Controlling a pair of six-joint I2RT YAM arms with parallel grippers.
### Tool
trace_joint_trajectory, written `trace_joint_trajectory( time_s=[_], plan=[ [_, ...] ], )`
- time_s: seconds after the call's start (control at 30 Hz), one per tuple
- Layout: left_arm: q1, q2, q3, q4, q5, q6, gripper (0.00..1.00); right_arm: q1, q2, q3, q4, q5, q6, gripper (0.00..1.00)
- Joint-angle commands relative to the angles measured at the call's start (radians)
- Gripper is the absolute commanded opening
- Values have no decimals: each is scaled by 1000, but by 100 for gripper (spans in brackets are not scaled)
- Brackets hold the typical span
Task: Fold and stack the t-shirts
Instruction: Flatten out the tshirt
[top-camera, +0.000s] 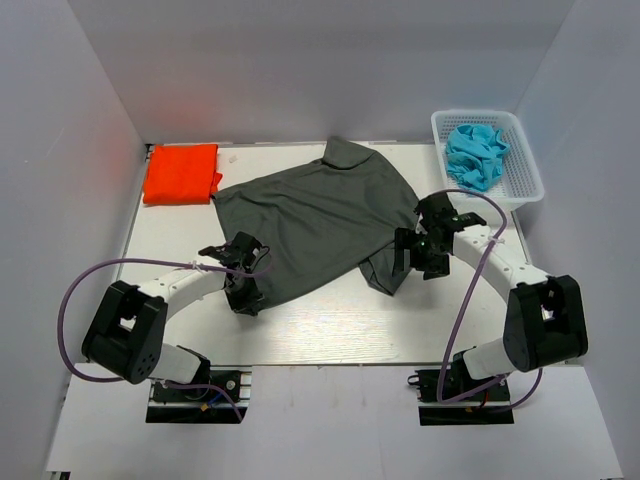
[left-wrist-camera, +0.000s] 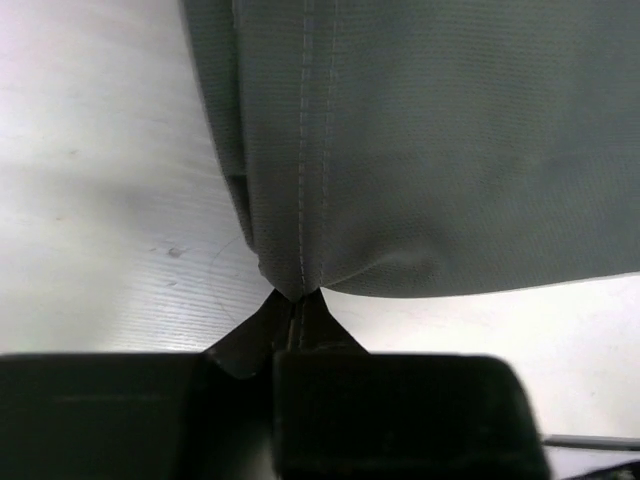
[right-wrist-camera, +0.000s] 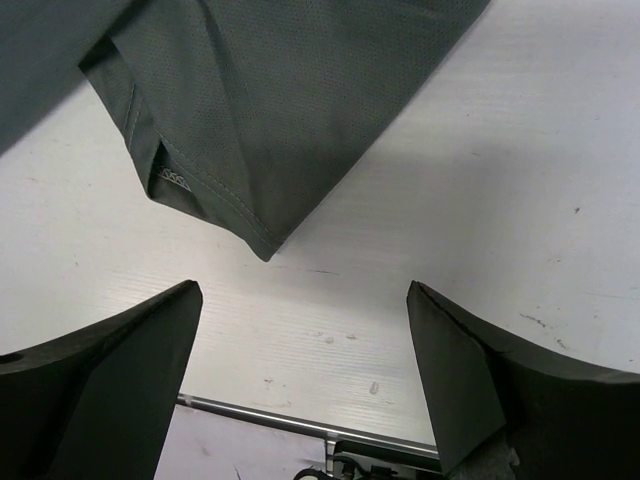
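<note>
The dark charcoal-grey t-shirt (top-camera: 320, 225) lies spread across the middle of the table, partly rumpled. My left gripper (top-camera: 243, 290) is shut on its near-left corner; in the left wrist view (left-wrist-camera: 297, 305) the stitched hem (left-wrist-camera: 312, 150) runs up out of the closed fingertips. My right gripper (top-camera: 408, 262) is open and empty just above the table, next to the shirt's near-right corner (right-wrist-camera: 262, 245), which lies free between and ahead of the fingers (right-wrist-camera: 130, 350). The orange-red t-shirt (top-camera: 181, 173) lies folded at the far left corner.
A white mesh basket (top-camera: 520, 150) holding crumpled light-blue cloth (top-camera: 475, 152) stands at the far right. White walls close in the table on three sides. The table's near edge with a metal rail (right-wrist-camera: 300, 425) shows behind my right gripper.
</note>
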Motion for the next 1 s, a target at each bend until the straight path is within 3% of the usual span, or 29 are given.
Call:
trace_joint_trajectory(
  time_s=[0.0,0.2,0.37,0.47,0.6,0.63,0.67,0.73,0.8,0.97],
  plan=[
    [-6,15,-36,78,29,5,4,10,16,-20,-11,-28,-2,88],
    [-15,5,-22,89,60,24,0,36,75,-33,14,-100,10,79],
    [-15,14,8,78,71,34,0,60,128,-52,74,-108,24,79],
    [-15,14,30,44,71,45,0,59,163,-63,115,-84,56,72],
    [-15,-8,53,-3,32,55,0,61,203,-64,143,-25,79,52],
    [-15,-17,67,-22,19,55,0,62,211,-64,154,-21,78,39],
    [-15,-17,80,-22,18,55,0,62,211,-67,163,-22,78,34],
    [-15,-41,108,-48,-4,66,0,59,215,-66,166,-31,70,0],
    [-5,-58,139,-59,-5,75,0,56,188,-72,169,-34,67,0],
    [6,-126,278,-155,-58,84,0,39,-21,11,143,123,65,0]
  ],
)
